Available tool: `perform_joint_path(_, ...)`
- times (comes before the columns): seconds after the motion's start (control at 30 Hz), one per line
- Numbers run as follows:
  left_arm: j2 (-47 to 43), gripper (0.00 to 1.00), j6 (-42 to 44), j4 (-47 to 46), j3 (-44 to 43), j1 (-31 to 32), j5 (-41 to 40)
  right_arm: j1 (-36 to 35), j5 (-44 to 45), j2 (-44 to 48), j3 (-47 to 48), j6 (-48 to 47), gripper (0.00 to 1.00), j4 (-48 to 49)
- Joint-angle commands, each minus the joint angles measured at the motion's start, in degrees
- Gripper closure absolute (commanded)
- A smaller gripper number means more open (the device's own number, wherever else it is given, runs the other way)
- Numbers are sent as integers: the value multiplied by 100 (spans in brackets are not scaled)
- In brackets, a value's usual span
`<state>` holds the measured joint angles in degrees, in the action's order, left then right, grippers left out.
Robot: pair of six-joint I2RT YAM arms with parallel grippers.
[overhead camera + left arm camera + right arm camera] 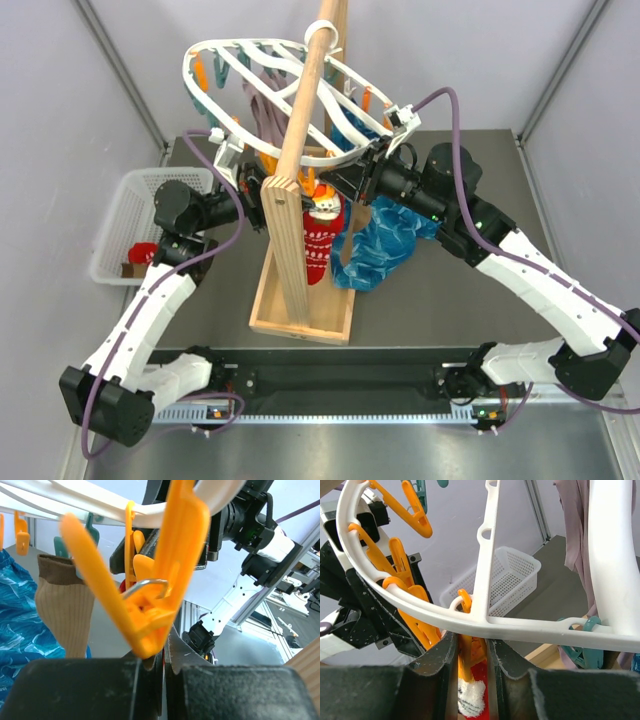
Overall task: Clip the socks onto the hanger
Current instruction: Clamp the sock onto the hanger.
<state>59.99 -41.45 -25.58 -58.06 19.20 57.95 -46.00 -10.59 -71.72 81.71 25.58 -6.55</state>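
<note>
Because the hanger (pixel 535 629) hangs free from the pole of the wooden stand (pixel 290 250) on the desk (pixel 430 310), its ring is the first hazard. It sits high over the middle of the desk, between the two arms. In my judgement, a sideways push from either arm would swing or tip it and carry the pegs off line.

Second, the red sock (pixel 318 245). It hangs beside the stand's upright with its cuff up at the ring. The cuff is pinched between the left fingers; the right fingers (pixel 432 675) stand narrowly apart with an orange peg in the gap. Whether that peg already bites the cuff cannot be told. If the left fingers let go before it does, the sock would likely drop to the stand's base.

Third, the orange peg (pixel 150 605) held by the right fingers. These squeeze it. A slip would probably let the peg snap shut on nothing.

Also on the hanger are a blue cloth (pixel 385 250), a mauve sock (pixel 575 540) and a tan sock (pixel 65 615), which hangs below a teal peg.

Containers: one noted, the white mesh basket (pixel 125 195) at the desk's left side, beside the left arm. It holds a second red sock (pixel 143 252) and, just beside it, a smaller brown item (pixel 130 269) too small to identify.
</note>
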Motion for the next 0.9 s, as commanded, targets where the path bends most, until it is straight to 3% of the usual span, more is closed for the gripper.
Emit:
perform_joint_path(0.0,-119,100,102,-447,6,13,-161,73,101,-17,-103,-54,100,-383)
perform_joint_path(0.3,-92,100,-12,-605,14,13,-539,73,-136,53,-129,-27,100,-321)
perform_joint_path(0.5,-49,100,-170,-702,23,13,-540,73,-75,106,-129,-27,70,-338)
perform_joint_path(0.63,-40,99,137,-54,-64,13,-881,73,57,158,-103,-18,53,-417)
perform_joint_path(0.67,-48,95,224,113,-117,13,-969,73,101,193,-103,-27,50,-426)
perform_joint_path(0.7,-40,84,338,385,-135,13,-1022,73,162,237,-112,-27,49,-435)
perform_joint_path(0.8,-5,63,610,808,-231,13,-1242,74,302,343,-112,-62,43,-505)
perform_joint_path(0.87,4,59,761,1256,-293,13,-1435,73,373,448,-112,-115,38,-602)
